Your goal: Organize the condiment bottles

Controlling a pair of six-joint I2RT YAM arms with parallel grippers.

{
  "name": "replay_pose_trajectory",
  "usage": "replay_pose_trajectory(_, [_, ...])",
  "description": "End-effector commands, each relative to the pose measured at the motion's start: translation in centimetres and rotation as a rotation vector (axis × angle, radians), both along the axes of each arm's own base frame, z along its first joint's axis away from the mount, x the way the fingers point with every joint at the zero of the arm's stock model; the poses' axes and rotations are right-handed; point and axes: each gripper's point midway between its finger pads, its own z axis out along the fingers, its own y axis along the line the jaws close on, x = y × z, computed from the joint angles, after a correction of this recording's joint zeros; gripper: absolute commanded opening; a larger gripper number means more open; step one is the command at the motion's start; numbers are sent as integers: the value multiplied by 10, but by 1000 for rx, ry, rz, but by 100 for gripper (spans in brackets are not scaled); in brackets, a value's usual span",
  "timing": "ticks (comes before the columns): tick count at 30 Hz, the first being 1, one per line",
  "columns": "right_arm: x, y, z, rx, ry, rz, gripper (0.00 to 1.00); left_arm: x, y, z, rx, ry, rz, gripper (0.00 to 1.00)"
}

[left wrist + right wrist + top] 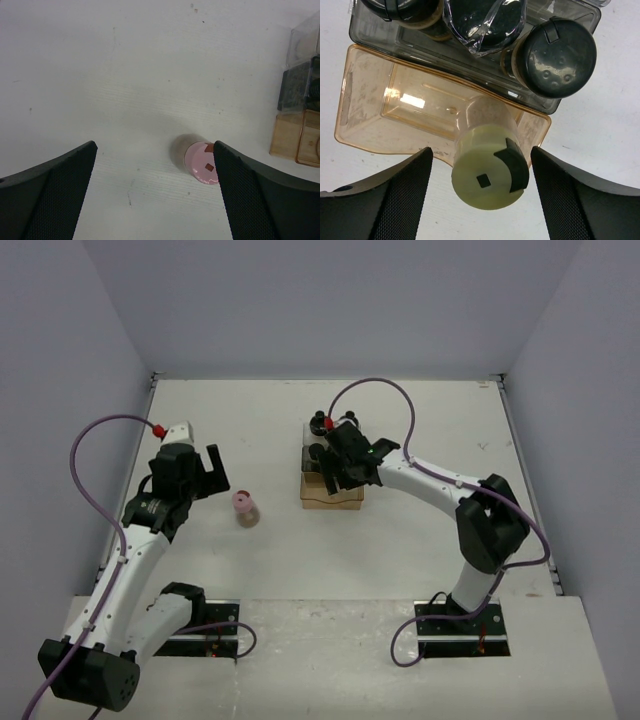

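A pink-capped jar (245, 508) stands alone on the table, left of the rack. In the left wrist view its cap (199, 163) sits just inside the right finger (260, 195). My left gripper (216, 476) (155, 150) is open and empty above the table. My right gripper (330, 470) (481, 155) is open over the rack. A yellow-green-capped jar (487, 180) stands between its fingers, a gap on each side, with its base in the tan tier (365, 115). Three black-capped jars (560, 57) fill the grey tier (370, 37) behind it.
The stepped rack (345, 502) stands mid-table; its end shows at the right edge of the left wrist view (300, 100). White walls enclose the table at the back and sides. The arm bases are at the near edge.
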Motion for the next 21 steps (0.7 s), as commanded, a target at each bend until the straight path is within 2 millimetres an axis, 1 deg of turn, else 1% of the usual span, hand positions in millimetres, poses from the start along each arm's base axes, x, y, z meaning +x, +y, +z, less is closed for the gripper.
replay_pose_trajectory(1, [5,2,21,36,-44,-14,81,2,-10,17,-7,-22,-66,100])
replay_pose_trajectory(2, [6,2,26,39,-52,-16,81,0,-18,19,-36,-14,-104,100])
replay_pose_trajectory(3, [5,2,30,43,-58,-13,81,-5,-22,18,-49,10,-128,100])
replay_pose_trajectory(4, [4,0,40,51,-68,-16,82,-6,-26,23,-60,13,-145,100])
replay_pose_trajectory(6, [3,-1,54,66,-88,-19,82,-13,-38,19,-82,58,-203,100])
replay_pose_trajectory(7, [2,-3,61,74,-100,-24,86,-14,-42,20,-81,64,-223,100])
replay_pose_trajectory(8, [1,-9,73,76,-122,-39,88,-15,-52,14,-67,92,-252,100])
replay_pose_trajectory(9, [1,-10,81,86,-136,-50,91,-18,-57,10,-52,115,-262,100])
replay_pose_trajectory(10, [-2,-13,85,82,-133,-54,98,-20,-74,6,-44,141,-301,100])
replay_pose_trajectory(12, [-5,-15,99,94,-143,-60,99,-19,-83,2,-23,155,-301,100])
replay_pose_trajectory(13, [-7,-18,100,87,-138,-61,99,-20,-92,-4,-23,174,-310,100])
replay_pose_trajectory(14, [-9,-20,102,86,-138,-64,99,-17,-92,-6,-7,175,-296,100])
replay_pose_trajectory(15, [-12,-23,105,90,-145,-65,99,-15,-89,-13,17,187,-269,100])
replay_pose_trajectory(16, [-14,-26,106,92,-148,-66,99,-15,-89,-18,20,201,-267,100])
replay_pose_trajectory(17, [-19,-30,102,83,-140,-67,99,-13,-80,-21,59,202,-229,100])
replay_pose_trajectory(18, [-22,-35,110,92,-160,-73,99,-13,-76,-27,80,215,-210,100])
replay_pose_trajectory(19, [-25,-39,112,92,-166,-78,99,-12,-70,-33,111,230,-183,100])
replay_pose_trajectory(20, [-27,-43,114,91,-173,-84,99,-11,-68,-36,122,238,-172,100])
replay_pose_trajectory(21, [-33,-49,118,96,-186,-90,99,-12,-66,-44,132,258,-161,100])
